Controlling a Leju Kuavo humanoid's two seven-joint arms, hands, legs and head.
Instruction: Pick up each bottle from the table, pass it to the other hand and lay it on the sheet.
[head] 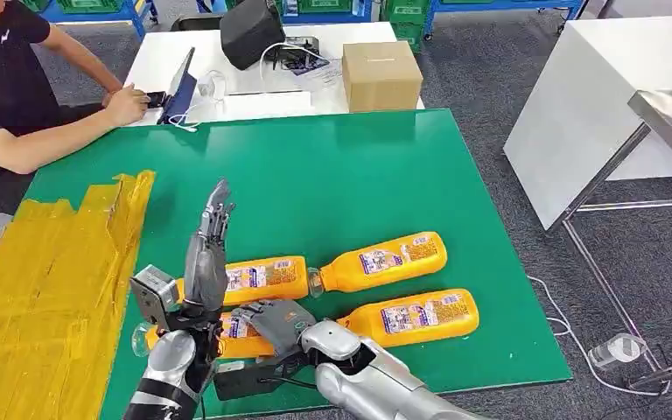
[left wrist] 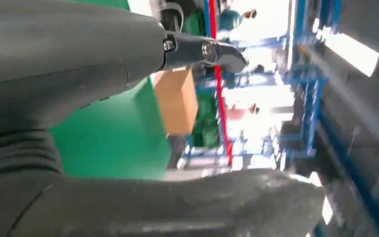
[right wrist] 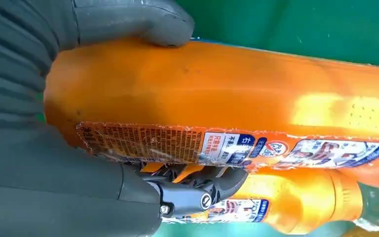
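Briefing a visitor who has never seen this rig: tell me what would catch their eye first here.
Four orange bottles lie clustered at the near edge of the green table. The right hand is wrapped around the nearest-left one, while the left hand stands open beside it, fingers pointing up. A yellow sheet covers the table's left end, and a person sits at the far left corner.
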